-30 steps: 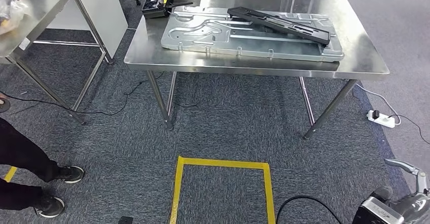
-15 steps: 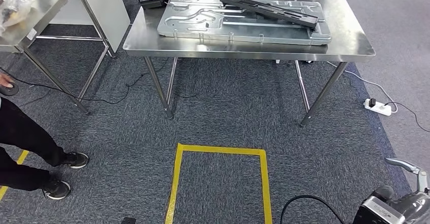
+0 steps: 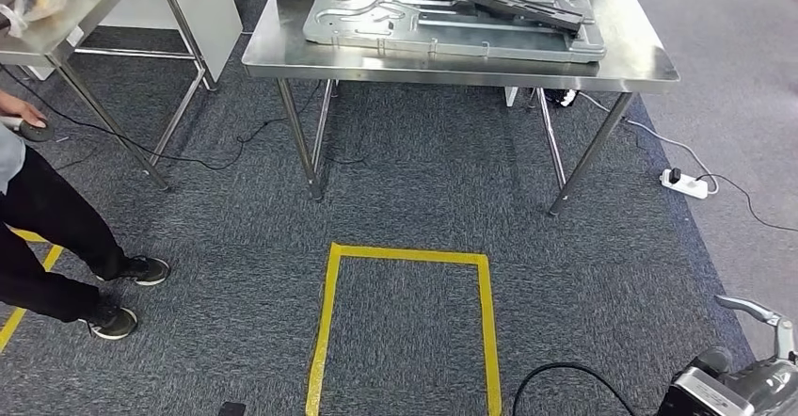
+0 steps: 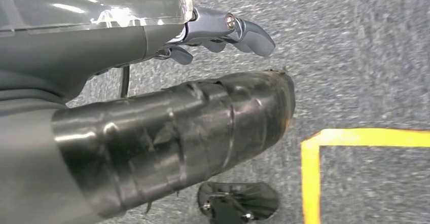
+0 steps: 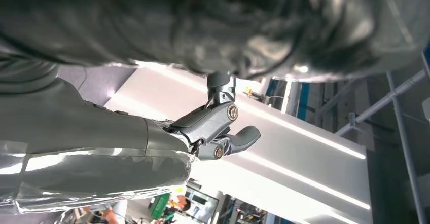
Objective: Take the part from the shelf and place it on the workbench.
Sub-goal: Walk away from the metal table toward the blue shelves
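Here, a person [image 3: 56,237] in dark trousers stands at far left on grey carpet beside a yellow tape square [image 3: 405,327]. On the steel workbench [image 3: 452,58], the long black part [image 3: 499,2] lies atop a metal panel [image 3: 452,23]. The left hand [image 4: 218,34] and right hand [image 5: 218,127] hold nothing, fingers loosely curled.

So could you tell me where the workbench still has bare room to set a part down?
The workbench is bare along its left edge, its front edge and the right side past the metal panel. The middle is crowded: the panel with a black part lying on it.
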Controlling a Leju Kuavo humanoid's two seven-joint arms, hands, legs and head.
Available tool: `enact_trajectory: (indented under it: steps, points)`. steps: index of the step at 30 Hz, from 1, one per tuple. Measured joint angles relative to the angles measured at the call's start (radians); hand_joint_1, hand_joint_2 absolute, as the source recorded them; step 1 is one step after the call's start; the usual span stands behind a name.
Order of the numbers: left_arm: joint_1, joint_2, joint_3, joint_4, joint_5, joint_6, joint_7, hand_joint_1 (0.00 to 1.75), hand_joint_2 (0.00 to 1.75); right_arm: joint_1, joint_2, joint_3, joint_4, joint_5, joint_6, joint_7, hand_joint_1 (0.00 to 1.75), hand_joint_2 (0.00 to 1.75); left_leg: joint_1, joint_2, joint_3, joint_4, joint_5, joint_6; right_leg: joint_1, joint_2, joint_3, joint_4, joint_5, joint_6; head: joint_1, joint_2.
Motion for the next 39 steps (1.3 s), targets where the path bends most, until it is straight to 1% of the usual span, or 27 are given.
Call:
enact_trajectory:
  steps: [1, 2, 4, 5, 6, 7, 8, 10, 11, 12, 13, 15, 17, 18, 19, 21, 22, 23, 25, 26, 27, 28, 30, 32, 36, 38, 39]
  points:
    - [0.0, 0.0, 0.0, 0.0, 0.0, 0.0, 0.0, 0.0, 0.0, -0.001, 0.0, 0.0, 0.0, 0.0, 0.0, 0.0, 0.0, 0.0, -0.001, -0.001, -0.013, 0.012, 0.004, -0.005, 0.001, 0.001, 0.054, -0.077, -0.014, -0.003, 0.0, 0.0]
    - [0.0, 0.0, 0.0, 0.0, 0.0, 0.0, 0.0, 0.0, 0.0, -0.002, 0.0, 0.0, 0.0, 0.0, 0.0, -0.001, 0.0, 0.0, -0.001, -0.001, -0.02, 0.02, 0.01, -0.011, 0.003, 0.001, 0.092, -0.137, -0.035, -0.008, 0.0, 0.0]
    - [0.0, 0.0, 0.001, 0.0, 0.0, 0.0, 0.0, 0.0, 0.0, -0.002, 0.0, 0.0, 0.0, 0.0, 0.0, -0.002, 0.0, 0.0, -0.001, -0.002, -0.028, 0.025, 0.026, -0.026, 0.009, 0.001, 0.113, -0.191, -0.055, -0.025, 0.0, 0.0]
    - [0.001, 0.0, 0.002, 0.0, 0.0, 0.0, 0.0, 0.0, 0.0, -0.002, 0.0, 0.0, 0.0, -0.001, 0.0, -0.002, 0.0, 0.0, 0.001, -0.004, -0.032, 0.026, 0.03, -0.032, 0.009, -0.001, 0.103, -0.189, -0.045, -0.034, 0.0, 0.0]
    - [0.002, 0.0, 0.003, 0.0, 0.0, 0.0, 0.0, 0.0, 0.0, -0.002, 0.001, 0.0, 0.0, -0.001, 0.0, -0.002, 0.0, 0.0, 0.002, -0.006, -0.04, 0.034, 0.016, -0.039, 0.008, -0.002, 0.092, -0.189, -0.034, -0.043, 0.0, 0.0]
    - [0.004, 0.0, 0.004, 0.0, 0.0, -0.001, 0.0, 0.0, 0.0, -0.002, 0.001, 0.0, 0.0, -0.001, 0.0, -0.002, 0.0, 0.0, 0.004, -0.009, -0.05, 0.057, -0.017, -0.044, 0.006, -0.004, 0.079, -0.191, -0.021, -0.052, 0.0, 0.0]
    - [0.004, 0.0, 0.005, 0.0, 0.0, -0.001, 0.0, 0.0, 0.0, -0.002, 0.002, 0.0, 0.0, -0.001, 0.0, -0.003, 0.0, 0.0, 0.006, -0.011, -0.062, 0.098, -0.068, -0.049, 0.005, -0.006, 0.064, -0.191, -0.008, -0.059, -0.001, 0.0]
    - [0.005, 0.0, 0.006, 0.0, 0.0, -0.001, 0.0, 0.0, 0.0, -0.002, 0.003, 0.0, 0.0, -0.003, 0.0, -0.005, 0.0, 0.0, 0.007, -0.013, -0.083, 0.217, -0.165, -0.056, 0.008, -0.006, 0.032, -0.189, 0.016, -0.064, -0.001, 0.0]
    - [0.005, 0.0, 0.007, 0.0, 0.0, -0.001, 0.0, 0.0, 0.0, -0.001, 0.003, 0.0, 0.0, -0.004, 0.0, -0.006, 0.0, 0.0, 0.008, -0.013, -0.085, 0.269, -0.182, -0.058, 0.01, -0.006, 0.015, -0.186, 0.028, -0.064, -0.001, 0.0]
    - [0.005, 0.0, 0.007, 0.0, 0.0, -0.001, 0.0, 0.0, 0.0, -0.001, 0.003, 0.0, 0.0, -0.006, 0.0, -0.007, 0.0, 0.0, 0.008, -0.013, -0.076, 0.296, -0.172, -0.057, 0.012, -0.007, -0.001, -0.183, 0.039, -0.063, -0.001, 0.0]
    - [0.005, 0.0, 0.008, 0.0, 0.0, -0.001, 0.0, 0.0, 0.0, -0.001, 0.003, 0.0, 0.0, -0.008, 0.0, -0.008, 0.0, 0.0, 0.007, -0.013, -0.051, 0.29, -0.145, -0.054, 0.014, -0.007, -0.017, -0.18, 0.049, -0.062, -0.001, 0.0]
    - [0.004, 0.001, 0.008, 0.0, 0.0, -0.001, -0.001, 0.0, 0.0, -0.001, 0.003, 0.0, 0.0, -0.019, 0.0, -0.011, 0.0, 0.0, 0.003, -0.014, 0.044, 0.183, -0.096, -0.039, 0.017, -0.007, -0.043, -0.173, 0.068, -0.06, -0.001, 0.0]
    - [0.002, 0.002, 0.008, 0.0, 0.0, 0.0, -0.004, 0.0, 0.0, 0.0, 0.003, 0.0, -0.001, -0.029, 0.0, -0.013, 0.0, 0.0, -0.004, -0.016, 0.151, 0.025, -0.103, -0.021, 0.02, -0.007, -0.059, -0.168, 0.085, -0.053, -0.001, 0.0]
    - [0.0, 0.003, 0.008, 0.0, 0.0, 0.001, -0.006, 0.0, 0.0, 0.0, 0.003, 0.0, -0.001, -0.031, 0.0, -0.015, 0.0, 0.0, -0.008, -0.016, 0.181, -0.027, -0.115, -0.016, 0.019, -0.008, -0.064, -0.168, 0.093, -0.047, -0.001, 0.0]
    - [0.0, 0.003, 0.008, 0.0, 0.0, 0.001, -0.008, 0.0, 0.0, 0.0, 0.003, 0.0, -0.001, -0.032, 0.0, -0.018, 0.0, 0.0, -0.011, -0.016, 0.192, -0.056, -0.121, -0.013, 0.019, -0.01, -0.067, -0.17, 0.101, -0.041, -0.001, 0.0]
    - [0.001, 0.002, 0.009, 0.0, 0.0, 0.003, -0.012, 0.0, 0.0, 0.002, 0.003, 0.0, -0.002, -0.032, 0.0, -0.022, 0.0, 0.0, -0.007, -0.014, 0.185, -0.068, -0.109, -0.005, 0.017, -0.01, -0.074, -0.166, 0.104, -0.03, -0.001, 0.0]
    - [0.002, 0.002, 0.009, 0.0, 0.0, 0.003, -0.014, 0.0, 0.0, 0.003, 0.003, 0.0, -0.003, -0.032, 0.0, -0.023, 0.0, 0.0, -0.004, -0.011, 0.18, -0.072, -0.099, 0.0, 0.016, -0.007, -0.082, -0.147, 0.085, -0.024, 0.0, 0.0]
    - [0.003, 0.002, 0.01, 0.0, 0.0, 0.004, -0.014, 0.0, 0.0, 0.005, 0.003, 0.0, -0.003, -0.032, 0.0, -0.024, 0.0, 0.0, -0.001, -0.009, 0.172, -0.073, -0.089, 0.005, 0.015, -0.004, -0.098, -0.106, 0.051, -0.02, 0.0, 0.0]
    - [0.004, 0.002, 0.01, 0.0, 0.0, 0.004, -0.015, 0.0, 0.0, 0.01, 0.001, 0.0, -0.003, -0.034, 0.0, -0.023, 0.0, 0.0, -0.002, -0.006, 0.149, -0.064, -0.077, 0.009, 0.012, 0.0, -0.143, 0.023, -0.034, -0.012, 0.0, 0.0]
    - [0.005, 0.002, 0.01, 0.0, 0.0, 0.004, -0.015, 0.0, 0.0, 0.013, 0.0, 0.0, -0.002, -0.036, 0.0, -0.022, 0.0, 0.0, -0.002, -0.005, 0.136, -0.058, -0.073, 0.009, 0.011, 0.0, -0.158, 0.079, -0.06, -0.008, 0.0, 0.0]
    - [0.005, 0.001, 0.01, 0.0, 0.001, 0.005, -0.015, 0.0, 0.0, 0.015, -0.001, 0.0, -0.001, -0.038, 0.0, -0.019, 0.0, 0.0, -0.002, -0.005, 0.125, -0.05, -0.07, 0.008, 0.01, 0.0, -0.156, 0.103, -0.069, -0.006, 0.0, 0.0]
    - [0.006, 0.001, 0.01, 0.0, 0.001, 0.005, -0.015, 0.0, 0.0, 0.017, -0.003, 0.0, 0.001, -0.04, 0.0, -0.014, 0.0, 0.0, -0.002, -0.004, 0.115, -0.041, -0.068, 0.006, 0.008, 0.0, -0.132, 0.085, -0.058, -0.005, 0.0, 0.0]
    - [0.006, 0.001, 0.011, 0.0, 0.003, 0.005, -0.015, 0.0, 0.0, 0.019, -0.006, 0.0, 0.008, -0.049, 0.001, 0.004, 0.0, 0.0, -0.001, -0.003, 0.098, -0.021, -0.069, 0.002, 0.007, -0.003, -0.044, -0.04, -0.016, -0.007, 0.0, 0.0]
    - [0.006, -0.001, 0.011, 0.0, 0.008, 0.006, -0.015, 0.0, 0.0, 0.02, -0.007, -0.003, 0.03, -0.069, 0.009, 0.029, 0.0, 0.0, -0.004, -0.003, 0.084, -0.002, -0.071, -0.007, 0.01, -0.006, 0.012, -0.138, 0.004, -0.016, -0.001, 0.0]
    - [0.007, -0.001, 0.015, 0.0, 0.017, 0.008, -0.012, 0.0, 0.0, 0.016, -0.005, -0.056, 0.133, -0.125, 0.056, 0.04, 0.0, 0.0, -0.005, -0.003, 0.071, 0.011, -0.074, -0.027, 0.012, -0.002, 0.009, -0.156, 0.013, -0.042, -0.001, 0.0]
    - [0.007, -0.002, 0.018, 0.0, 0.019, 0.01, -0.01, 0.0, 0.0, -0.008, 0.005, -0.121, 0.227, -0.14, 0.099, 0.018, 0.0, 0.0, -0.002, -0.008, 0.048, 0.064, -0.115, -0.037, 0.009, 0.001, 0.005, -0.163, 0.022, -0.056, -0.001, 0.0]
    - [0.007, -0.002, 0.02, 0.0, 0.02, 0.01, -0.009, 0.0, 0.0, -0.027, 0.012, -0.168, 0.29, -0.143, 0.123, 0.003, 0.0, 0.0, 0.0, -0.011, 0.023, 0.119, -0.149, -0.041, 0.009, 0.002, 0.001, -0.163, 0.026, -0.061, -0.001, 0.0]
